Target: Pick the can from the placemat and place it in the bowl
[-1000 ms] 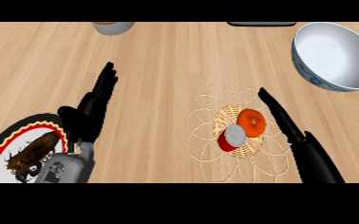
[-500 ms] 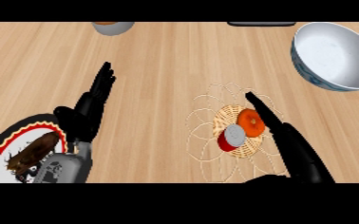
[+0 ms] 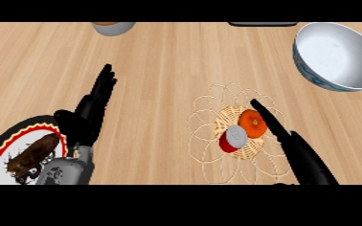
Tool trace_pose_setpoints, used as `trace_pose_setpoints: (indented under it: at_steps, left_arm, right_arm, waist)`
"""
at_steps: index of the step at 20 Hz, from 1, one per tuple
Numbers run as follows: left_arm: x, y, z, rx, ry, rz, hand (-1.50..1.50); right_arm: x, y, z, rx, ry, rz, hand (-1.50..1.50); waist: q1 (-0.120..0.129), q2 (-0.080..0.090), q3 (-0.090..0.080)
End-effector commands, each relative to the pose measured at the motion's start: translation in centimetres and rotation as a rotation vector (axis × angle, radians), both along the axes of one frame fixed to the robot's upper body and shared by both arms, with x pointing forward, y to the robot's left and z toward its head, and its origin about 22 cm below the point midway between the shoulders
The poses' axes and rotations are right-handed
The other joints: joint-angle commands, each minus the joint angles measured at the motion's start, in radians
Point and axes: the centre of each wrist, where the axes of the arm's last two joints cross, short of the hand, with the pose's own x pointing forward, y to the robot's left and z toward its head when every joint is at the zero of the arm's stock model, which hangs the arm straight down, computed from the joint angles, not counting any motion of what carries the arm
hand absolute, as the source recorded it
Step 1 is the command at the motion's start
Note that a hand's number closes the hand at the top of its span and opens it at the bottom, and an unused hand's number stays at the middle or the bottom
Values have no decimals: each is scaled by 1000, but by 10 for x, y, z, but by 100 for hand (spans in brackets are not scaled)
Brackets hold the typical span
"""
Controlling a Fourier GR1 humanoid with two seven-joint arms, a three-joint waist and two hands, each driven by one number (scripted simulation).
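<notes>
Right hand (image 3: pixel 283 133) has slid left toward the orange fruit beside the can (image 3: pixel 242 130) over the last second; fingers now lie straight along its right side, touching or just beside it, not curled, so no grasp yet. Reach looks nearly done, closing comes next. Forearm comes in from the lower right edge, fingers pointing up-left. Left hand (image 3: pixel 90 109) rests open at lower left, fingers up, barely shifted, beside a plate (image 3: pixel 28 127) with dark food. Can stands upright on the wicker placemat (image 3: pixel 212 106), grey end up, orange fruit to its upper right. Bowl (image 3: pixel 320 57) sits far right on the bench (image 3: pixel 176 62), well apart from the can. Grey cup (image 3: pixel 113 27) at far edge.
</notes>
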Motion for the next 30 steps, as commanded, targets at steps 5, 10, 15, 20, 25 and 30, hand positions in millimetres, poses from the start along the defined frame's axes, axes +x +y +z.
trace_pose_setpoints:
  at_steps: [5, 10, 15, 20, 25, 30]
  left_arm:
    - [9, 7, -4, -7, 10, -11, 0]
    - [4, -5, -4, 20, -1, -10, 0]
    - [-2, 18, 10, -2, -7, 5, 0]
    - [1, -6, -3, 14, -9, -16, 0]
    - [5, 0, 1, 12, -12, 1, 0]
    - [-2, 2, -6, 2, 4, -6, 0]
  right_arm:
    - [4, 12, 1, 116, -17, -12, -150]
    - [-2, -6, -29, 131, 33, -12, -150]
    - [14, 2, -28, 147, 71, -5, -150]
    - [25, 22, -75, 175, 69, -34, -150]
    - [15, 16, -88, 102, 54, -31, -150]
    - [31, 4, -102, -43, 75, -84, -150]
  waist:
    - [1, 1, 0]
    - [0, 0, 0]
    - [4, 1, 0]
    - [4, 1, 0]
    - [2, 0, 0]
    - [5, 1, 0]
